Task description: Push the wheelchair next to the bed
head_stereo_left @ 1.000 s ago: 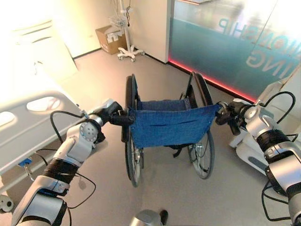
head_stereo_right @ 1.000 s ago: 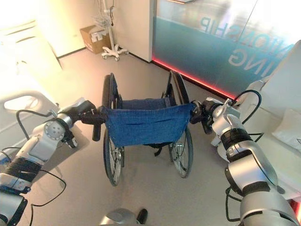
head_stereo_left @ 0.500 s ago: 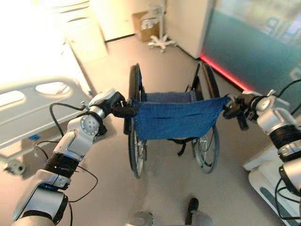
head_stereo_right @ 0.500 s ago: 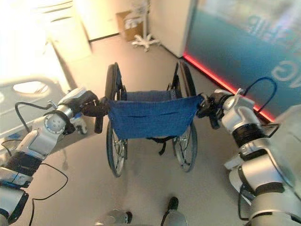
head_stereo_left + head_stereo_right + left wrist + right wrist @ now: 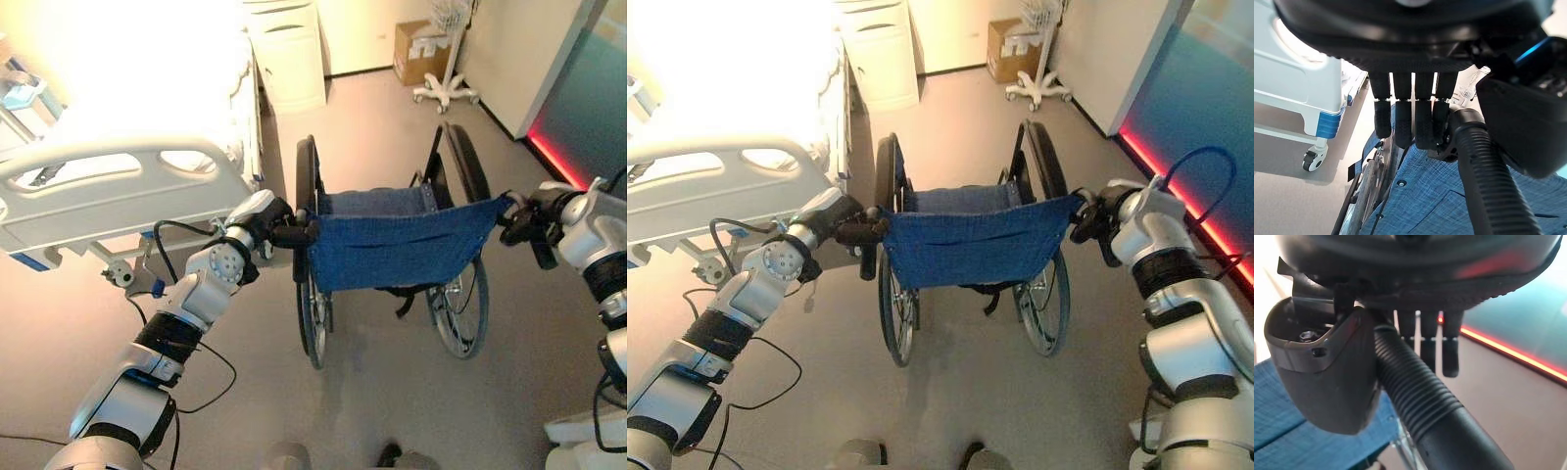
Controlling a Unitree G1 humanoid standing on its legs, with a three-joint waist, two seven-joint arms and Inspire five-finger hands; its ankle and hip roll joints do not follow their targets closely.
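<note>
Fingers (image 5: 1403, 122) of the left hand (image 5: 277, 227) curl over the ribbed black left push handle (image 5: 1488, 181) of the wheelchair (image 5: 392, 245), with the thumb on the other side of the grip, so the hand is clenched around it. Fingers (image 5: 1430, 347) of the right hand (image 5: 529, 220) wrap the ribbed right push handle (image 5: 1435, 411) in the same way, thumb cover pressed against the grip. Between the two handles stretches the blue fabric backrest (image 5: 970, 240), with two snap studs showing near its edge in the left wrist view. Past the backrest sit the blue seat (image 5: 377, 203) and the two large spoked wheels (image 5: 312, 294), standing on the grey floor (image 5: 950, 392).

The wheelchair stands just beside the foot end of the white hospital bed (image 5: 118, 191), which lies on the robot's left; the bed's pale footboard with its oval cut-out is near the left wheel but apart from it, and a castor (image 5: 1311, 159) shows under the bed frame. Farther off stand a white cabinet (image 5: 286, 54), a cardboard box (image 5: 416, 49) and a white wheeled stand (image 5: 446, 93) against the far wall. No writing can be read on the box. A glass partition with a glowing red strip (image 5: 1176, 186) along its base runs along the robot's right.
</note>
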